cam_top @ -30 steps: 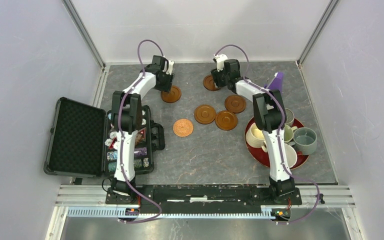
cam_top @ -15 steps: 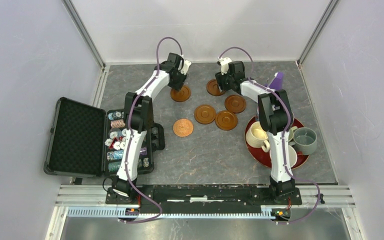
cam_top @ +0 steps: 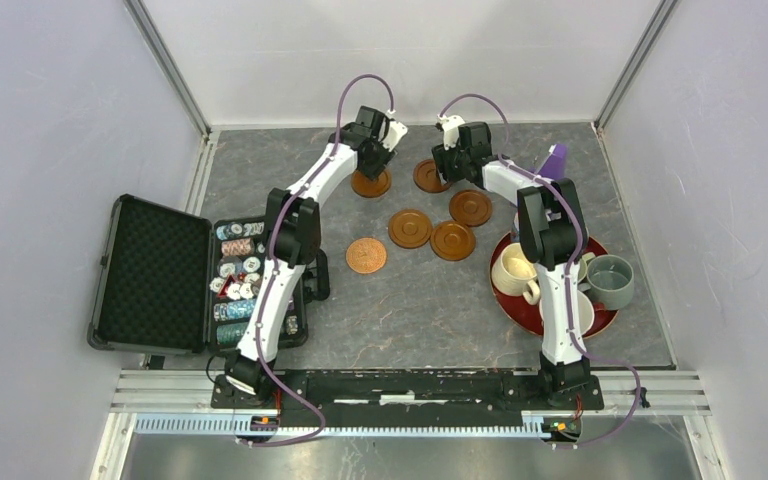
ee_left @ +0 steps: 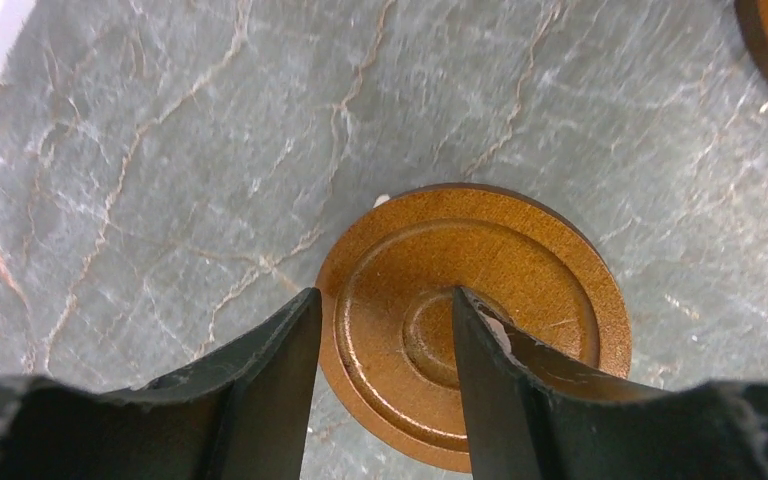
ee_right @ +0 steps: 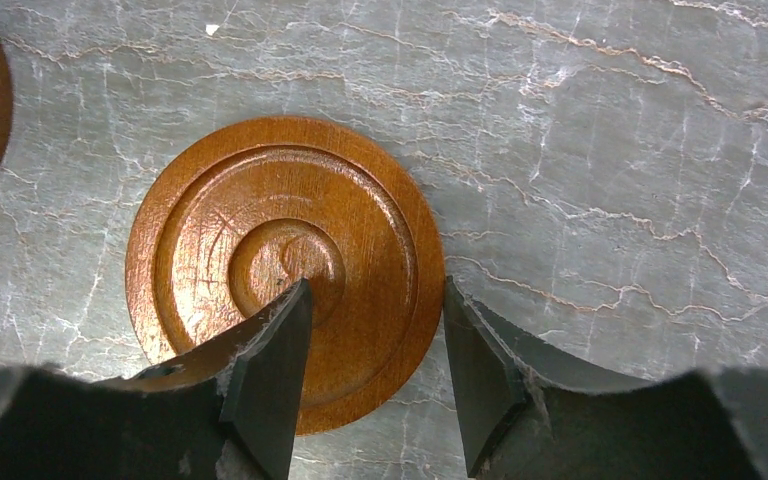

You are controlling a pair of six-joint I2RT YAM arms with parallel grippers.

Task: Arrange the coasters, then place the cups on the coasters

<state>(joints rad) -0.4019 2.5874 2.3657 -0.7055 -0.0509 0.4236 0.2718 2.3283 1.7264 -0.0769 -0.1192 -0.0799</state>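
Six coasters lie at the back of the table. My left gripper [cam_top: 368, 172] [ee_left: 380, 300] is open and straddles the rim of one brown coaster [cam_top: 373, 186] [ee_left: 520, 290] that lies flat, with one finger outside the edge and one over the centre ring. My right gripper [cam_top: 439, 169] [ee_right: 375, 295] is open too and straddles the rim of a second coaster [cam_top: 424, 178] [ee_right: 260, 210] in the same way. Three more brown coasters [cam_top: 410, 228] and a copper coaster [cam_top: 366, 255] lie nearer. The cups, such as a cream cup [cam_top: 512, 270] and a grey-blue cup [cam_top: 610, 281], stand on the red tray [cam_top: 516, 313].
An open black case [cam_top: 150, 272] with poker chips [cam_top: 235, 285] lies on the left. A purple cone [cam_top: 555, 160] stands at the back right behind the tray. White walls close in the table on three sides.
My left gripper has slid its coaster to the right, closer to the right arm's coaster. The right gripper has shifted its coaster slightly right and nearer.
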